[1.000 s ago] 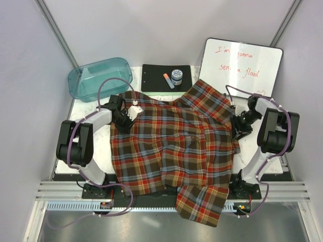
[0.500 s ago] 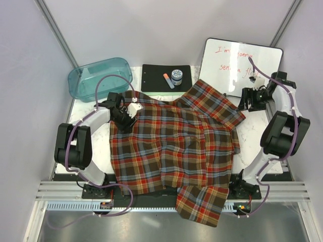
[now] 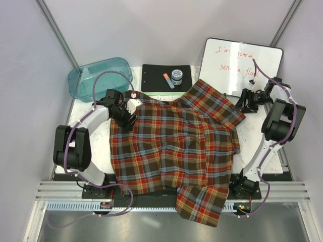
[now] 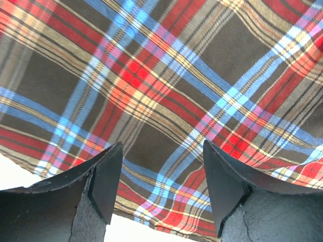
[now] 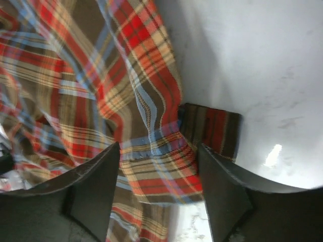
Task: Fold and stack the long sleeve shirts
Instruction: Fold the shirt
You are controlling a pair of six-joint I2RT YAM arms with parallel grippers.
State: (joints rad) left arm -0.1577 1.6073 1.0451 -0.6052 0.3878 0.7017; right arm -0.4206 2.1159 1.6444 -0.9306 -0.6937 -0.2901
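Here, a plaid shirt (image 3: 174, 146) is spread across the table (image 3: 251, 137), with part of it draped over the near edge. The left claw (image 4: 161, 151) is held just above the shirt's far left corner, fingers spread apart and empty. Checked cloth lies directly beneath it, and the cloth's edge is seen just below the fingertips. The right claw (image 5: 159, 151) is likewise released, poised over the far right sleeve, whose cuff (image 5: 209, 132) lies under the gap. For a clean fold, it is judged that both claws should be lowered squarely, the cloth pinched close to its edge, and both sides lifted together so no wrinkles are dragged in.
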